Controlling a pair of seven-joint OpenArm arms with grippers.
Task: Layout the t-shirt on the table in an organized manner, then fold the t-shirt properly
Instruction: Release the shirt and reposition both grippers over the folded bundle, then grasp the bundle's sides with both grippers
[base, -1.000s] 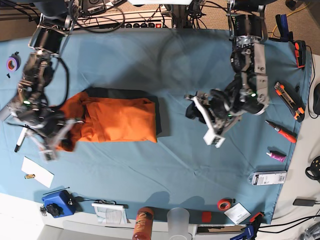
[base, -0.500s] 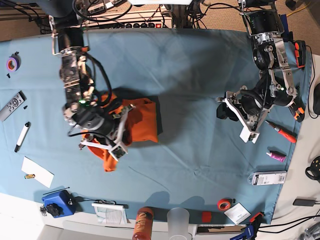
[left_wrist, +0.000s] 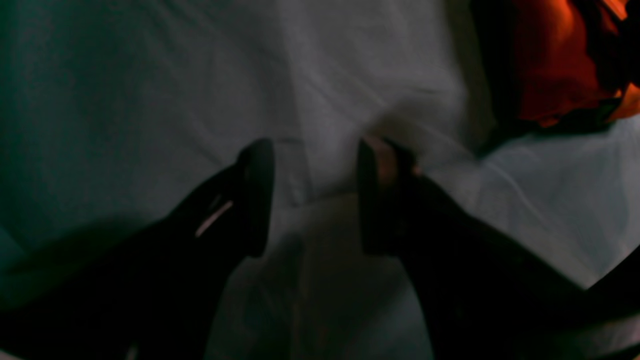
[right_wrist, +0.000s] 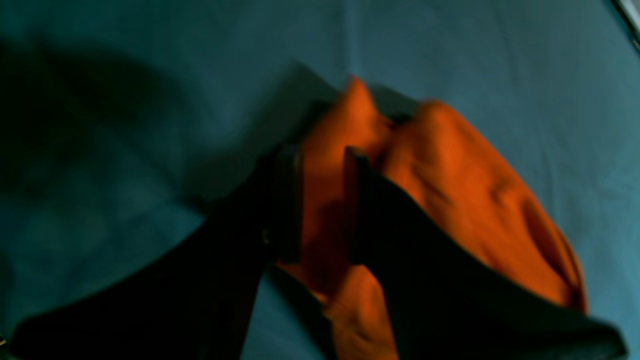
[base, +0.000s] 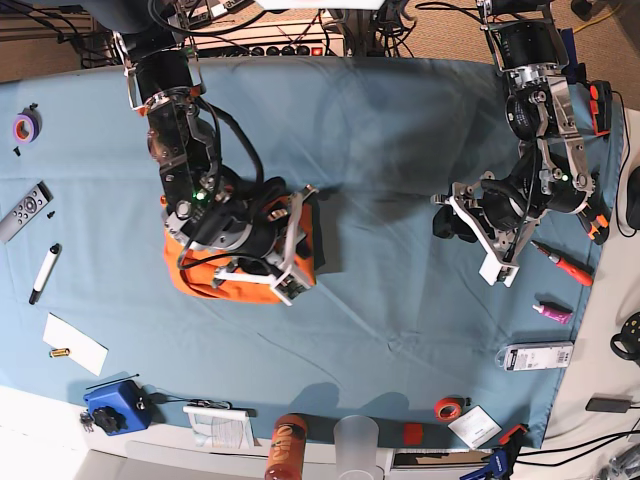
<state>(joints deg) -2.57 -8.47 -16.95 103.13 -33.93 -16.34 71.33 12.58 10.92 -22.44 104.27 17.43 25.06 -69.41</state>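
Observation:
The orange t-shirt (base: 195, 282) lies as a folded bundle left of the table's (base: 390, 330) middle, and the right arm covers most of it. My right gripper (base: 297, 240) hovers at the bundle's right edge. In the right wrist view the right gripper (right_wrist: 322, 200) stands open, its fingers a little apart with a ridge of the t-shirt (right_wrist: 450, 170) in the gap. My left gripper (base: 470, 235) hangs open over bare table at the right. The left wrist view shows this gripper (left_wrist: 312, 165) with nothing between its fingers, and the t-shirt (left_wrist: 550, 60) far off in the corner.
A remote (base: 22, 212), a marker (base: 44, 272) and purple tape (base: 25, 126) lie along the left edge. The front edge holds a paper note (base: 75, 343), a blue device (base: 112, 408), an orange-capped bottle (base: 288, 448) and a cup (base: 357, 440). Cutters (base: 578, 200) and a red pen (base: 562, 262) lie at the right.
My right arm swept from the shirt's left end across to its right edge, carrying the cloth over itself, and its jaws have parted. The left arm drew back to the right, then held still.

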